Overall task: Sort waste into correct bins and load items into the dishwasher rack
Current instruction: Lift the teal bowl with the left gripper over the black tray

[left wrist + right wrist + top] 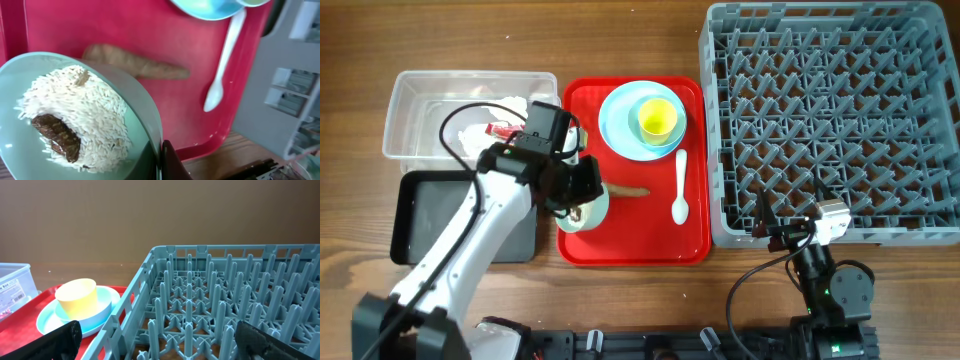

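Observation:
My left gripper [578, 197] is shut on the rim of the mint-green bowl [596, 212] at the front left of the red tray [650, 240]. In the left wrist view the gripper [161, 156] pinches the bowl [142, 117] wall. Inside lie white rice [85, 105] and a dark brown food scrap [57, 135]. A brown sausage-like scrap [135, 62] lies on the tray beside the white spoon [225, 60]. My right gripper [788, 226] stands open at the front edge of the dishwasher rack [835, 120], nothing between its fingers [60, 341].
A yellow cup [657, 117] sits in a pale blue bowl on a plate [616, 128] at the tray's back. The clear tub [420, 100] at back left holds napkins and a red wrapper [501, 130]. The black tray [430, 215] lies in front of it.

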`<move>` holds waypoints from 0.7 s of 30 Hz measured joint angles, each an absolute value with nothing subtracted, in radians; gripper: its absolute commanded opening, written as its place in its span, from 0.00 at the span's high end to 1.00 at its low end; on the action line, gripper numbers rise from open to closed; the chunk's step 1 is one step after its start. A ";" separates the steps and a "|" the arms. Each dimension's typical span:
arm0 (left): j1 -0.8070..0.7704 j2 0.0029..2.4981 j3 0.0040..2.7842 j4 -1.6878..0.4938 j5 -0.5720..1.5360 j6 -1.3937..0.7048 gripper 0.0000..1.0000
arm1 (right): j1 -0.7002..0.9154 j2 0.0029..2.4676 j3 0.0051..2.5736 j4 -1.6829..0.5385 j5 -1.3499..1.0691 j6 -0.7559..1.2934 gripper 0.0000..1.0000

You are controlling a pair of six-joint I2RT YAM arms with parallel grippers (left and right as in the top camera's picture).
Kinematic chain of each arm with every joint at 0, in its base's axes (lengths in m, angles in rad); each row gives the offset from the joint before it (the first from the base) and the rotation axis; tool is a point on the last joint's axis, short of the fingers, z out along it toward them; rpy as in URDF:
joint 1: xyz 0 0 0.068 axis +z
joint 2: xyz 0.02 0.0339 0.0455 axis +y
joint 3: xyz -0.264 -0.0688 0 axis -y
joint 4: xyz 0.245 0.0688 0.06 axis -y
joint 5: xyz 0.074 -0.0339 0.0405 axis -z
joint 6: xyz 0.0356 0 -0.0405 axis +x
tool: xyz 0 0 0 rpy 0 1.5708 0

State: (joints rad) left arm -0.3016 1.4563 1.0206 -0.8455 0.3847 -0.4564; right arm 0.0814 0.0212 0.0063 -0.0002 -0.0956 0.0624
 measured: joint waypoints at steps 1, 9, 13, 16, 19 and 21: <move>-0.302 1.436 1.021 -0.846 0.384 -0.456 0.96 | 0.081 0.021 0.006 0.000 -0.095 0.062 0.00; -0.257 1.362 1.021 -0.895 0.334 -0.453 0.96 | 0.081 0.021 0.006 0.000 -0.095 0.062 0.00; -0.131 1.340 1.021 -0.910 0.323 -0.437 0.96 | 0.081 0.021 0.006 0.000 -0.095 0.062 0.00; -0.009 1.338 1.021 -0.925 0.321 -0.403 0.96 | 0.081 0.021 0.006 0.000 -0.095 0.062 0.00; 0.103 1.338 1.021 -0.931 0.320 -0.378 0.96 | 0.081 0.021 0.006 0.000 -0.095 0.062 0.00; 0.197 1.338 1.021 -0.929 0.319 -0.360 0.96 | 0.081 0.021 0.006 0.000 -0.095 0.062 0.00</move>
State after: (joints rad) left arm 0.1970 1.3384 1.0206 -0.9287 0.3191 -0.3595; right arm 0.0814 0.0212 0.0063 -0.0002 -0.0952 0.0624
